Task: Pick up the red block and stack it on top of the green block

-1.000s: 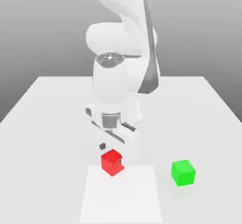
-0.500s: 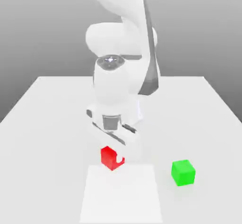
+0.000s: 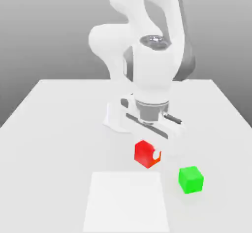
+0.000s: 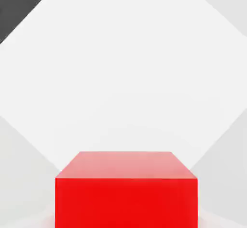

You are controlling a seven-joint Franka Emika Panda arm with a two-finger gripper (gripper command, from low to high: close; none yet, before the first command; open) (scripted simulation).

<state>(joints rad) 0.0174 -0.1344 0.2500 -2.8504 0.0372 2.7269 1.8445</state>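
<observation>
While my gripper (image 3: 148,154) is clamped on the red block (image 3: 145,154), I see it lifted off the desk (image 3: 59,128), near the green block (image 3: 190,180).

Table (image 3: 54,128): white, flat top, far edge straight, sides widening toward the near edge.
Patch (image 3: 125,202): brighter white rectangle on the near middle of the table.
Backdrop (image 3: 44,25): plain grey, paler toward the top, darker near the table's far edge.
Light: soft, even; faint shadows.

White table (image 3: 59,128) against grey backdrop; brighter white square patch (image 3: 125,202) on table's near edge.
</observation>
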